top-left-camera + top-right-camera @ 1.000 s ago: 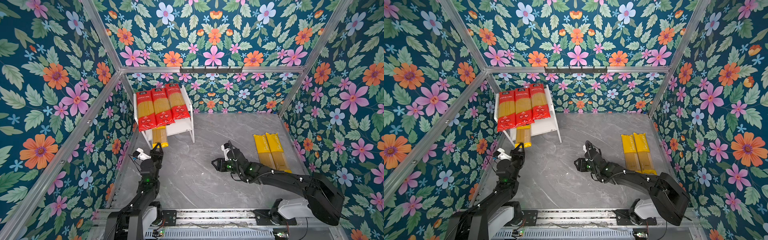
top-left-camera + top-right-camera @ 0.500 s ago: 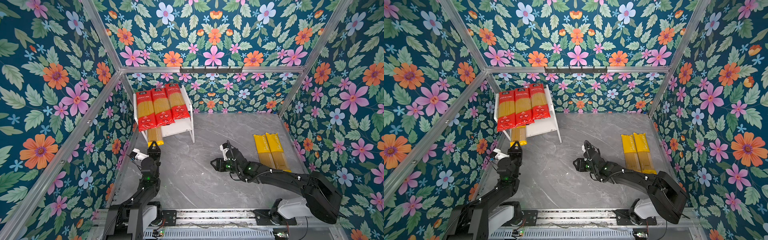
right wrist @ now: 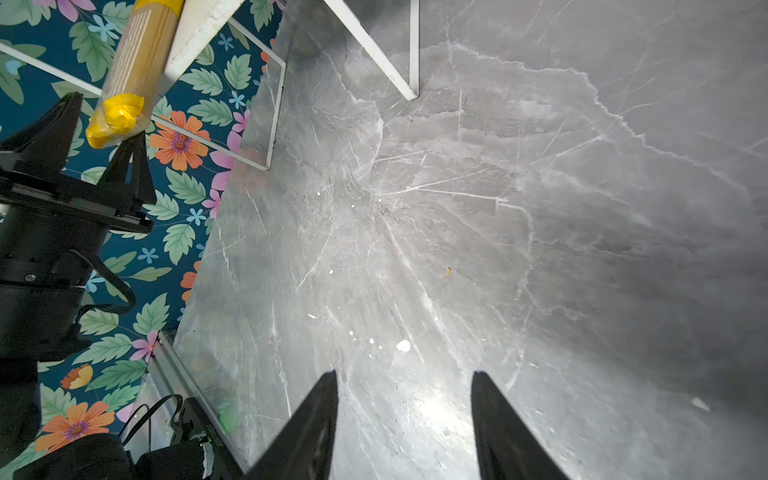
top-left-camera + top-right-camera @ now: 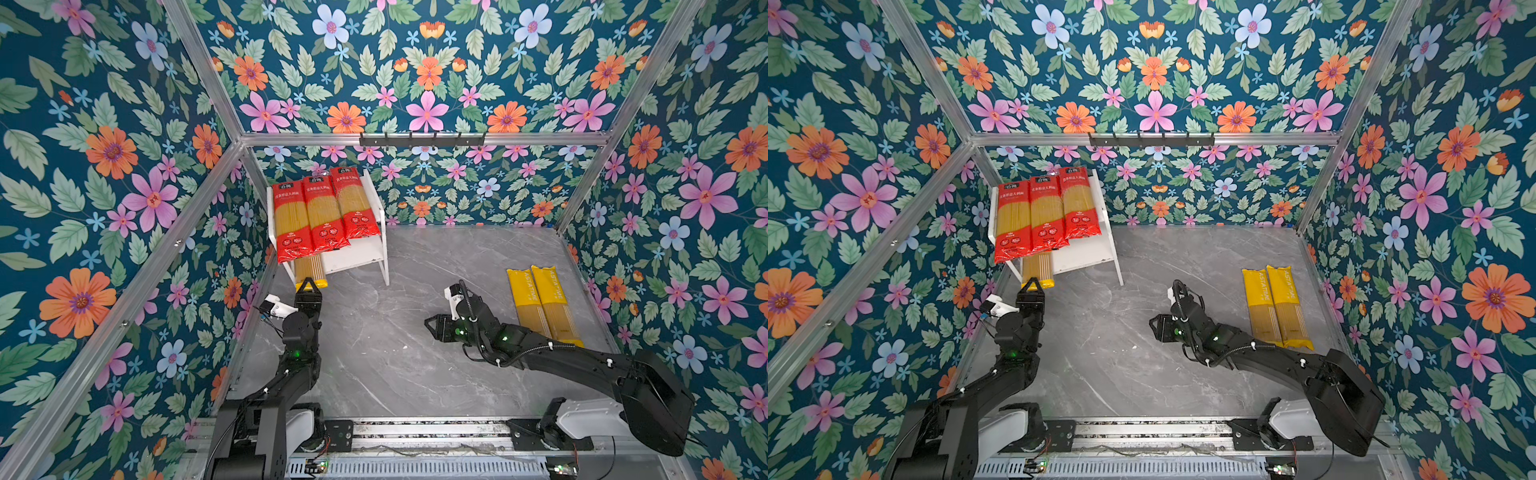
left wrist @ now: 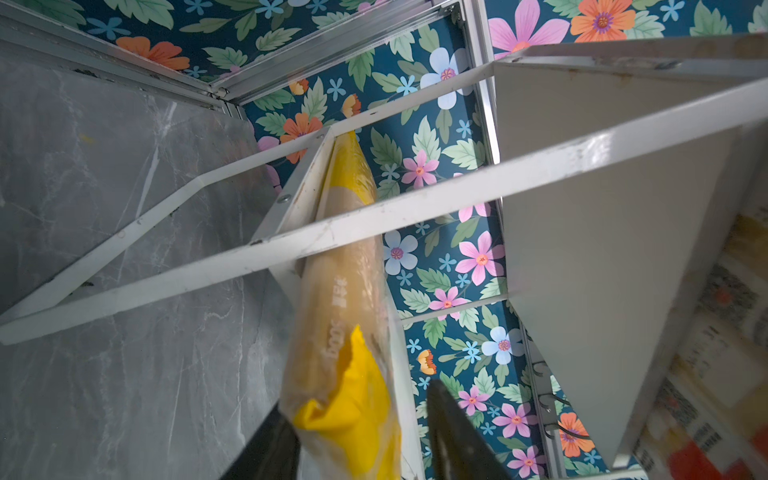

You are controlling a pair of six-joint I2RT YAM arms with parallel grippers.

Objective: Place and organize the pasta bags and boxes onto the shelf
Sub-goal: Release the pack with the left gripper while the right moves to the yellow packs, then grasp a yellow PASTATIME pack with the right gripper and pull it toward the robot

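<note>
The yellow-ended bag (image 4: pixel 309 270) lies on the shelf's (image 4: pixel 357 257) lower tier, its end between the left gripper's (image 4: pixel 308 284) spread jaws; right gripper (image 3: pixel 404 374) likewise spread.

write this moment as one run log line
left gripper open at yellow bag on lower shelf | right gripper open, empty | three red bags on top | two yellow bags on table

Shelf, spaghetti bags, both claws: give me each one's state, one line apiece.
Shelf: upright, both tiers in use.
Three red-ended spaghetti bags: flat, side by side on the top tier, overhanging its front.
Yellow-ended spaghetti bag: on the lower tier, one end sticking out.
Two yellow spaghetti bags: flat on the table, side by side, unshelved.
Left claw: open around that protruding end.
Right claw: open, empty.
</note>
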